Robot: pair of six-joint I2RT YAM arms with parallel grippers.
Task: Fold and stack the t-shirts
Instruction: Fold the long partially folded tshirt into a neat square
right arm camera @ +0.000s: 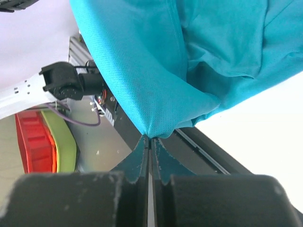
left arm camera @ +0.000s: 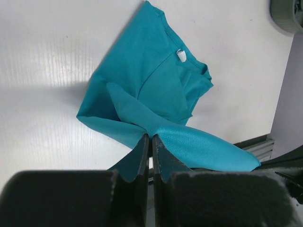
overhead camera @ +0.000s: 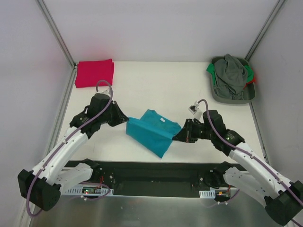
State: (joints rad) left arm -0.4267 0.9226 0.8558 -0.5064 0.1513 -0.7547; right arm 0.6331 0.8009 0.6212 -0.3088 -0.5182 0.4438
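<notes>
Teal shirt (overhead camera: 150, 130), partly folded, lies mid-table (overhead camera: 156, 85) toward the front edge. The left gripper (overhead camera: 126, 120) is clenched on its left corner and the right gripper (overhead camera: 176, 137) on its right corner, and the white label (overhead camera: 161, 120) faces up on the far side. Red shirt (overhead camera: 94, 73), folded flat, lies at the far left corner, well apart; a grey bin (overhead camera: 230, 100) at the far right corner holds a heap of grey, green and red clothes (overhead camera: 229, 75).

The right fingers (right arm camera: 136, 163), pressed together, pinch a bunched fold of the teal t-shirt (right arm camera: 142, 61); the white bench (right arm camera: 258, 130) shows at right.
</notes>
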